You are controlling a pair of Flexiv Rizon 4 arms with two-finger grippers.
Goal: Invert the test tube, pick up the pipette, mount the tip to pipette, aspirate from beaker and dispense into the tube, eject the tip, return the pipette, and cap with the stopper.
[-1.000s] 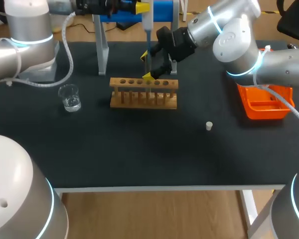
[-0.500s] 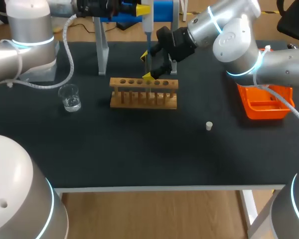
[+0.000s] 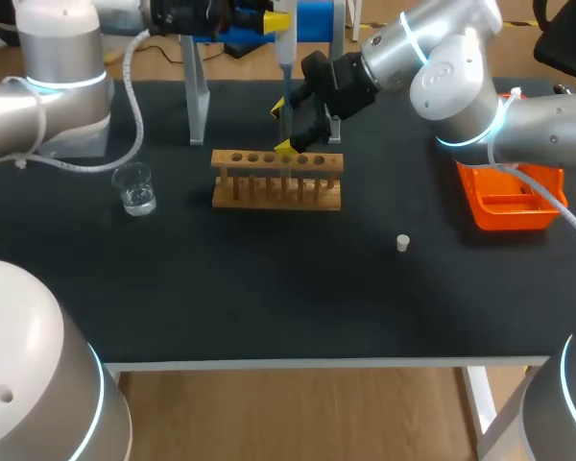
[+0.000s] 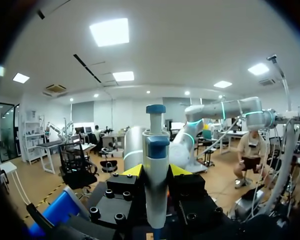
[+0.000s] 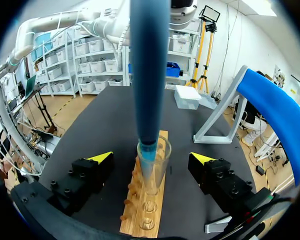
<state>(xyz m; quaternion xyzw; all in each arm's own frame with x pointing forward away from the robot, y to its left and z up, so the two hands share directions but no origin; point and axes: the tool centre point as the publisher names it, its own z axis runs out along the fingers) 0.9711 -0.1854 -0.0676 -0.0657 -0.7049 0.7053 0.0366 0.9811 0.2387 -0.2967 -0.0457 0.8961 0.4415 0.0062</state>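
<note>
My left gripper (image 3: 275, 18) hangs above the rack, shut on the white and blue pipette (image 3: 283, 58), which points straight down. In the left wrist view the pipette (image 4: 155, 165) stands upright between the yellow fingertips (image 4: 132, 170). The blue pipette tip (image 5: 149, 150) reaches into the mouth of the glass test tube (image 5: 153, 172), which stands upright in the wooden rack (image 5: 144, 212). My right gripper (image 5: 151, 159) is open, one finger on each side of the tube and neither touching it. A beaker (image 3: 134, 188) with clear liquid stands left of the rack (image 3: 276, 181). The white stopper (image 3: 401, 243) lies at the front right.
The blue pipette stand (image 3: 312, 19) on grey legs (image 3: 198, 96) rises behind the rack. An orange bin (image 3: 507, 199) sits at the table's right side, under my right arm.
The left arm with the pipette has shifted only very slightly. The right arm holds still.
</note>
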